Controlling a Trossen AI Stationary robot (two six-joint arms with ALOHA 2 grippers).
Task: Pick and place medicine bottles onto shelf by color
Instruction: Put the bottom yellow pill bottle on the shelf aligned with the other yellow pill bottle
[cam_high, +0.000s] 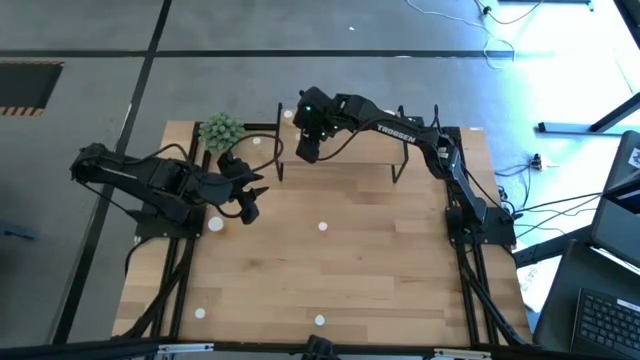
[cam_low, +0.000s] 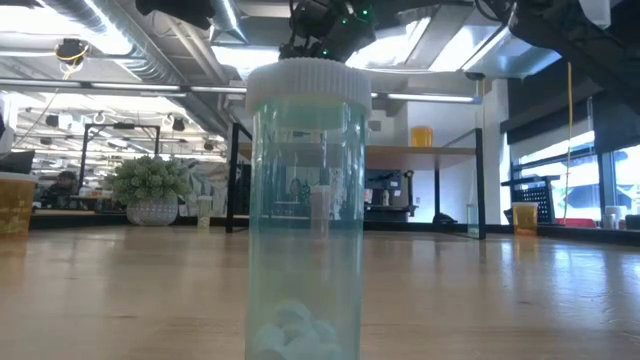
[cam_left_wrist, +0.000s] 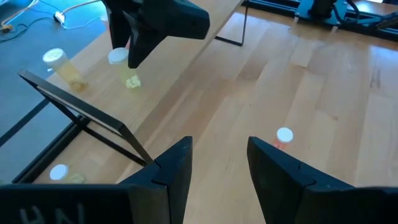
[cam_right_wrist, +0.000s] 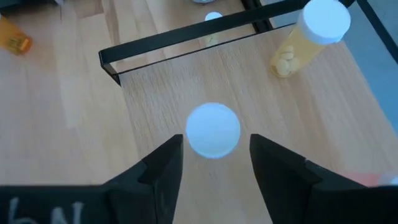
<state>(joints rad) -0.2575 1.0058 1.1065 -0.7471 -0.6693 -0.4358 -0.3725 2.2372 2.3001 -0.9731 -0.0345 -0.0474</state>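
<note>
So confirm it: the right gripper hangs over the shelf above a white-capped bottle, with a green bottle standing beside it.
Wrong colour. The right wrist view shows the right gripper over the shelf above a white-capped bottle, but the neighbouring bottle is yellowish, not green.

**Colours on the table and shelf**

Pale wood-grain tabletop (cam_high: 350, 260); light-wood shelf (cam_right_wrist: 186, 93) on black frame. Yellowish bottle (cam_right_wrist: 308, 40) with white cap; second white cap (cam_right_wrist: 212, 129). Pink-red bottle (cam_left_wrist: 283, 138); blue-green translucent bottle (cam_low: 306, 210) holding white pills. Green plant (cam_high: 221, 131). Black arms.
</note>
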